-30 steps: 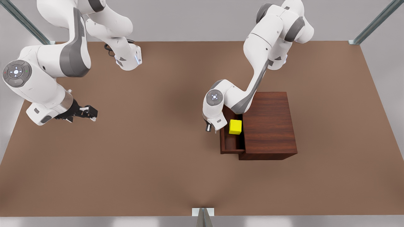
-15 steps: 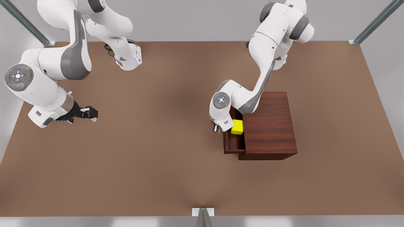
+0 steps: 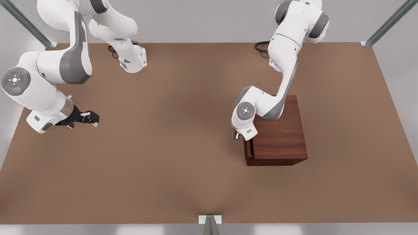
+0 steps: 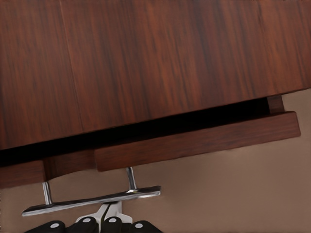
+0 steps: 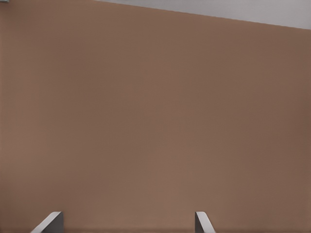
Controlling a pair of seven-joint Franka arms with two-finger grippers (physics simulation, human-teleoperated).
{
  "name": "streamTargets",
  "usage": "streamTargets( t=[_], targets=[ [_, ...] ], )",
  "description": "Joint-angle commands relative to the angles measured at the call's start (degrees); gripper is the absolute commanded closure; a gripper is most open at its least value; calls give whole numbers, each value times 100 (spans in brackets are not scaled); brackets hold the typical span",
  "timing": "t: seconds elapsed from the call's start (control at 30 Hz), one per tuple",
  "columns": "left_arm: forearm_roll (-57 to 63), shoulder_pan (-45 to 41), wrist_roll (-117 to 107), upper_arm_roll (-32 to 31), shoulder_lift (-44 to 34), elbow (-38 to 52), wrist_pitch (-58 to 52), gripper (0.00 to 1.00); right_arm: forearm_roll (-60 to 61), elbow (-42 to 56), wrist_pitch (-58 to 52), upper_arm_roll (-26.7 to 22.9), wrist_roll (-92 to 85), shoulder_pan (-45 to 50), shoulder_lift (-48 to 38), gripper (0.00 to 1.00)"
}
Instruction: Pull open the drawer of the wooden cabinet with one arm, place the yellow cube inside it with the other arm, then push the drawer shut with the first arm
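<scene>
No text, label, brand, number or sign is being shown legibly on anything pictured. Small coloured lights and marks are being displayed on the round joint caps (image 3: 15, 79) of the arms, but nothing there can be read as lettering.

Left claw (image 3: 235, 135) mostly hidden under its wrist, wooden cabinet (image 4: 146, 63) cut off by the frame edge

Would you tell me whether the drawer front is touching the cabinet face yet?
Apart. In the left wrist view a dark gap runs between the drawer front and the wooden cabinet, with the left gripper at the handle.
</scene>
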Motion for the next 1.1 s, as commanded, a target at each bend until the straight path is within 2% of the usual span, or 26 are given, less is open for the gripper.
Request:
streamTargets(
  t=[0.0,0.6,0.63,0.67,0.8,0.87,0.9,0.93,1.07],
  targets=[
    [-14,56,922,2,-32,1,-153,79,4,3,-9,9,-73,22,-7,0],
    [-225,126,1151,-7,-208,89,-425,79,4,3,-9,27,-65,48,-15,0],
    [-322,144,1221,-33,-296,536,-863,42,4,3,0,18,-65,48,-7,0],
    [-296,179,1493,-16,-278,985,-1409,0,4,3,-1,18,-65,31,-7,0],
    [-243,1558,7274,19,-287,1812,-2069,0,-31,55,-71,36,-47,48,-59,0],
    [46,1980,9505,46,-629,1812,-2314,0,-23,117,-97,-43,14,-31,-129,0],
    [319,2130,10054,37,-998,1812,-2516,0,-14,126,-97,9,32,-84,-147,0],
    [354,2604,10081,-357,-1367,1812,-2718,0,-5,126,-97,-34,32,-92,-165,0],
    [566,2772,10107,-631,-1588,1882,-3132,0,-5,108,-88,18,269,-57,-156,0]
  ],
)
